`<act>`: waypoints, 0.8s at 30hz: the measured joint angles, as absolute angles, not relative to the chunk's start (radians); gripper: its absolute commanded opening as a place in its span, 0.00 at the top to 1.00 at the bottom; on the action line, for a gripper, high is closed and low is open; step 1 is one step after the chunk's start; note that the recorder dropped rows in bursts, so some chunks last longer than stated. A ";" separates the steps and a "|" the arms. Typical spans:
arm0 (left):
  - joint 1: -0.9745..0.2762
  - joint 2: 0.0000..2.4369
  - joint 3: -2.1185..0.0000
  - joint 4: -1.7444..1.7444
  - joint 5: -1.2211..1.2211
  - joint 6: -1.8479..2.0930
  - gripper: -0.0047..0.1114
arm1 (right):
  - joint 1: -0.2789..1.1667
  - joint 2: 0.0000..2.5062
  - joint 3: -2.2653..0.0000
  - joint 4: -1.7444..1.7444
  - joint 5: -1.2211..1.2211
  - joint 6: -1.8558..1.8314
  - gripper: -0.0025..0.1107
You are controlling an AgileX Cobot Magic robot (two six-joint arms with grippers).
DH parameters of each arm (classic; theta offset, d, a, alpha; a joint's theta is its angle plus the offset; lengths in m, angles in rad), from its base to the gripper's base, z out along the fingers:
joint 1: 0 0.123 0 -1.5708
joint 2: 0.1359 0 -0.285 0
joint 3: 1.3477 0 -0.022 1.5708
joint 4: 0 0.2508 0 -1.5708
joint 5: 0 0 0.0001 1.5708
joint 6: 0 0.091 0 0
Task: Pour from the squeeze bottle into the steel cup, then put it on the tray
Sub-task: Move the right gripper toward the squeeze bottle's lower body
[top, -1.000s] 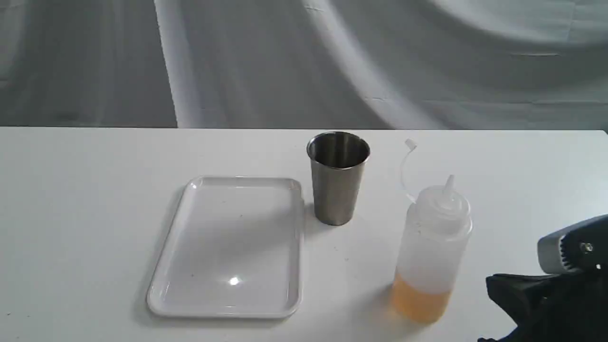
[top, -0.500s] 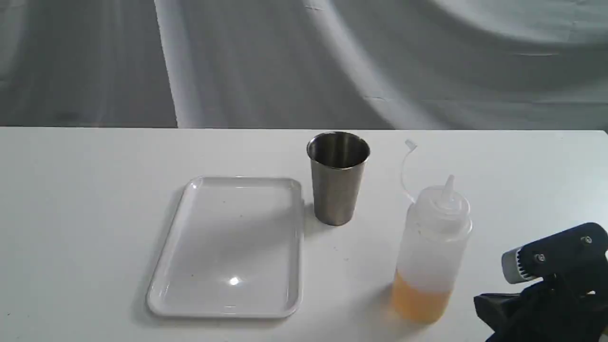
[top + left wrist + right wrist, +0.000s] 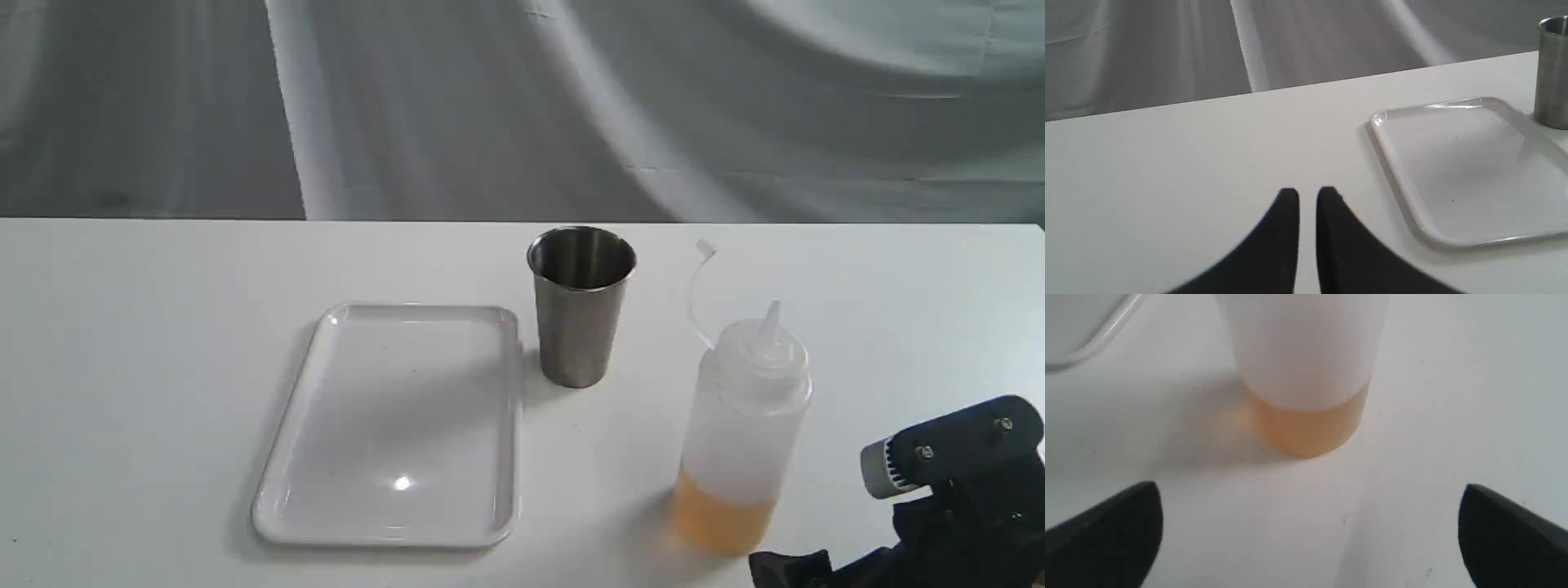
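Squeeze bottle [image 3: 741, 433]: likely light, soft-walled, squirts if pinched. Right hand [image 3: 1308, 492] spread wide, empty. Suggest gentle hold mid-body, above liquid.

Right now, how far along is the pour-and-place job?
Done: nothing. The squeeze bottle stands upright holding its amber liquid, apart from the steel cup, and the tray is bare. In hand: the right gripper, open, faces the bottle's base without touching it; the left gripper sits apart from the tray. Remaining: grasp, pour, place on tray.
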State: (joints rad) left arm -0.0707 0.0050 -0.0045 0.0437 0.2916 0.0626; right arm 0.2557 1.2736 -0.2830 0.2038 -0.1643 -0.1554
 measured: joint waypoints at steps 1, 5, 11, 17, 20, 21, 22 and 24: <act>-0.071 0.005 -0.004 0.044 0.292 0.063 0.89 | 0.256 1.274 -0.283 0.211 -0.164 -0.155 0.06; -0.071 0.005 -0.004 0.044 0.292 0.063 0.89 | 0.256 1.274 -0.283 0.235 -0.176 -0.155 0.06; -0.071 0.005 -0.004 0.044 0.292 0.063 0.89 | 0.256 1.294 -0.283 0.239 -0.248 -0.155 0.06; -0.071 0.005 -0.004 0.044 0.292 0.063 0.89 | 0.256 1.383 -0.283 0.239 -0.318 -0.152 0.06; -0.071 0.005 -0.004 0.044 0.292 0.063 0.89 | 0.256 1.419 -0.283 0.239 -0.352 -0.152 0.06; -0.071 0.005 -0.004 0.044 0.292 0.063 0.89 | 0.256 1.432 -0.283 0.239 -0.370 -0.152 0.06; -0.071 0.005 -0.004 0.044 0.292 0.063 0.89 | 0.256 1.438 -0.283 0.239 -0.379 -0.152 0.06; -0.071 0.005 -0.004 0.044 0.292 0.063 0.89 | 0.256 1.454 -0.287 0.239 -0.390 -0.152 0.06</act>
